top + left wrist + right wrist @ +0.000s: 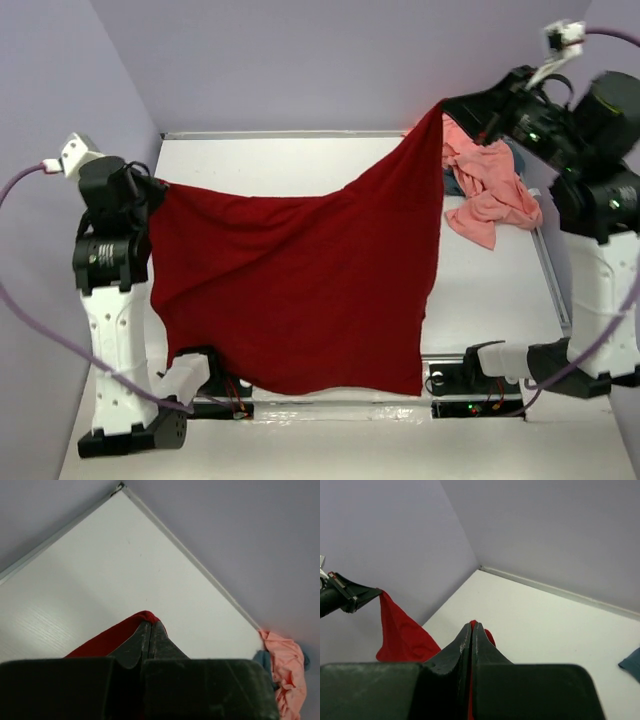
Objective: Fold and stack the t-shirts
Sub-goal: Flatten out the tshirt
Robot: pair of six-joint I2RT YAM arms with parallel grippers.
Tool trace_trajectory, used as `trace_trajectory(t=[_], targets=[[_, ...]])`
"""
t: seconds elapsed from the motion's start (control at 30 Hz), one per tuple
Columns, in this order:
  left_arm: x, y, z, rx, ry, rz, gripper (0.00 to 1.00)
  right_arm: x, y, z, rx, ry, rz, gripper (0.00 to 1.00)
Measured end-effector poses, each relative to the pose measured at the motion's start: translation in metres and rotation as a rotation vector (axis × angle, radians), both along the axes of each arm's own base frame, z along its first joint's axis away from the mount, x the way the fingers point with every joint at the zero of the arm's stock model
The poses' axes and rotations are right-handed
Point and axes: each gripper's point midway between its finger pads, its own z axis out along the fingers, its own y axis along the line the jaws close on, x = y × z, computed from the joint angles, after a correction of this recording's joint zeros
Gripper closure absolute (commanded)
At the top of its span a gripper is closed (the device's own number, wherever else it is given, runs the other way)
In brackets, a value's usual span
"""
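**White bench [300, 160], with a dark red t-shirt [300, 280] held up by two corners**

Pale purple walls [300, 60] stand around the bench at 9, 12 and 3 o'clock.

The dark red t-shirt is up in the air. It is spread wide like a sheet between the two arms.

The left gripper [152, 188] is at 9 o'clock in the top view. It is closed tight on one corner of the red shirt. In the left wrist view its two fingers [132, 647] press together, and a bit of red cloth pokes out at the tips.

The right gripper [452, 108] is higher up, at about 1 o'clock. It is closed tight on another corner of the same shirt. In the right wrist view its fingers [455, 652] are pressed together too, with red cloth at the tips. From there the shirt runs off toward 9 o'clock, up to the other gripper.

The top edge of the shirt dips a little between the two grippers. The rest hangs down toward 6 o'clock and hides much of the bench. Its bottom edge reaches the near side, by the feet of the arms. I cannot tell if it touches the bench there.

The salmon pink t-shirt [490, 190] lies in a crumpled heap at 2 o'clock, close to the right wall. The blue-grey t-shirt [517, 156] is under it, and only small bits peek out. These two shirts touch each other.
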Motion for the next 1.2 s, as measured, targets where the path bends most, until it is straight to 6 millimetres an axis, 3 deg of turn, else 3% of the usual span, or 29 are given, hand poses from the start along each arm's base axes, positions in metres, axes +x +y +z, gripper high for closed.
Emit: trace_trajectory(t=[0.1, 0.23, 0.27, 0.33, 0.43, 0.5, 0.6, 0.67, 0.83, 1.03, 1.2], targets=[[0.033, 0.001, -0.043, -0.018, 0.08, -0.01, 1.0, 0.06, 0.011, -0.042, -0.021, 0.099, -0.004, 1.0], [0.078, 0.004, -0.125, -0.042, 0.237, -0.01, 1.0, 0.136, 0.024, -0.126, -0.053, 0.277, -0.017, 1.0], [0.086, 0.004, -0.145, -0.048, 0.272, -0.009, 1.0, 0.159, 0.027, -0.163, -0.064, 0.349, -0.027, 1.0], [0.096, 0.004, -0.173, -0.056, 0.328, -0.008, 1.0, 0.185, 0.031, -0.221, -0.082, 0.466, -0.041, 1.0], [0.113, 0.004, -0.194, -0.054, 0.35, -0.009, 1.0, 0.21, 0.035, -0.285, -0.087, 0.581, -0.056, 1.0], [0.128, 0.005, -0.203, -0.048, 0.346, -0.009, 1.0, 0.224, 0.037, -0.314, -0.085, 0.628, -0.063, 1.0], [0.153, 0.006, -0.223, -0.036, 0.366, -0.016, 1.0, 0.25, 0.044, -0.339, -0.079, 0.638, -0.057, 1.0], [0.173, 0.007, -0.235, -0.029, 0.386, -0.027, 1.0, 0.277, 0.05, -0.355, -0.075, 0.623, -0.052, 1.0], [0.23, 0.009, -0.247, -0.027, 0.395, -0.043, 1.0, 0.304, 0.055, -0.391, -0.083, 0.646, -0.053, 1.0], [0.267, 0.009, -0.239, -0.017, 0.369, -0.052, 1.0, 0.321, 0.058, -0.412, -0.093, 0.654, -0.052, 1.0], [0.295, 0.014, -0.217, 0.01, 0.333, -0.049, 1.0, 0.343, 0.057, -0.409, -0.103, 0.615, -0.073, 1.0]])
